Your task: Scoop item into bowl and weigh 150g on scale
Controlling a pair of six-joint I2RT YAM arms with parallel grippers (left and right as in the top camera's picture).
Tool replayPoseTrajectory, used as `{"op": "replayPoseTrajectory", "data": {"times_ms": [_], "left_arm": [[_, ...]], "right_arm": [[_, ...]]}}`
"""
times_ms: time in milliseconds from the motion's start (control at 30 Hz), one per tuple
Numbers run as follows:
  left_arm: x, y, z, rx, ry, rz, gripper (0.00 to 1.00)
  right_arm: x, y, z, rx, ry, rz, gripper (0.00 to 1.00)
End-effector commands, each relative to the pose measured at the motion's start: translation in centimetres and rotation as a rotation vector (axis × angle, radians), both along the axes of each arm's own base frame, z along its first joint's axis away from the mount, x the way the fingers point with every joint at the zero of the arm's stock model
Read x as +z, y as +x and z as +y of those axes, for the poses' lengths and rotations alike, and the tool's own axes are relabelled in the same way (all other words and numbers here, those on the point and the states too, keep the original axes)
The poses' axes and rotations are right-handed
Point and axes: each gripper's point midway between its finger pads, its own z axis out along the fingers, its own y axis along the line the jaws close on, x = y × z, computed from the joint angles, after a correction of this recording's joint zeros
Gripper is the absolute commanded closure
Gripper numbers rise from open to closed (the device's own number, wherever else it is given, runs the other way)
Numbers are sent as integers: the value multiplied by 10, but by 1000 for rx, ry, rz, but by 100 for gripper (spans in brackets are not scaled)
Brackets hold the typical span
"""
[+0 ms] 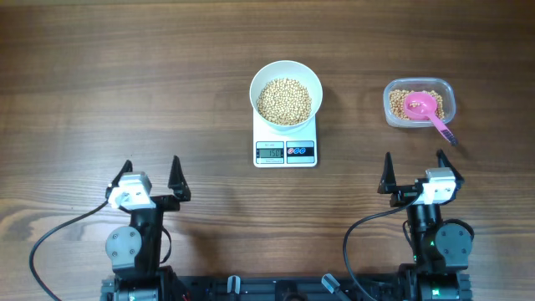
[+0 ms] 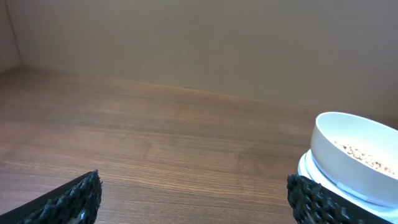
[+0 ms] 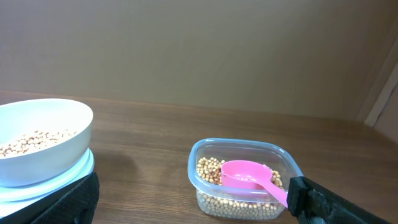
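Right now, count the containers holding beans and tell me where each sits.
2. The white bowl sits on the scale at mid-table; the clear container stands apart to its right, a pink scoop in it. None appears hidden.

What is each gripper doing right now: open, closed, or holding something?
Left gripper: open, holding nothing.
Right gripper: open, holding nothing.

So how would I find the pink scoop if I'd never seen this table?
Start at the white scale in the middle of the wooden table and look to its right, to the clear plastic container of beans. The pink scoop lies in it, its handle poking out over the rim. It is the only pink thing there.
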Motion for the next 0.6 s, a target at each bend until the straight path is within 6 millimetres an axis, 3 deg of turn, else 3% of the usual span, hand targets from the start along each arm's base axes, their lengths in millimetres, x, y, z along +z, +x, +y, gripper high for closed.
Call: {"op": "replayPoseTrajectory", "data": {"times_ms": [0, 200, 567], "left_arm": [[-2, 0, -2, -7, 50, 3, 0], [-2, 0, -2, -15, 151, 5, 0], [-3, 0, -1, -7, 150, 7, 0]], "right_arm": [[2, -1, 0, 0, 9, -12, 0], [2, -1, 0, 0, 9, -12, 0], [2, -1, 0, 0, 9, -12, 1]]}}
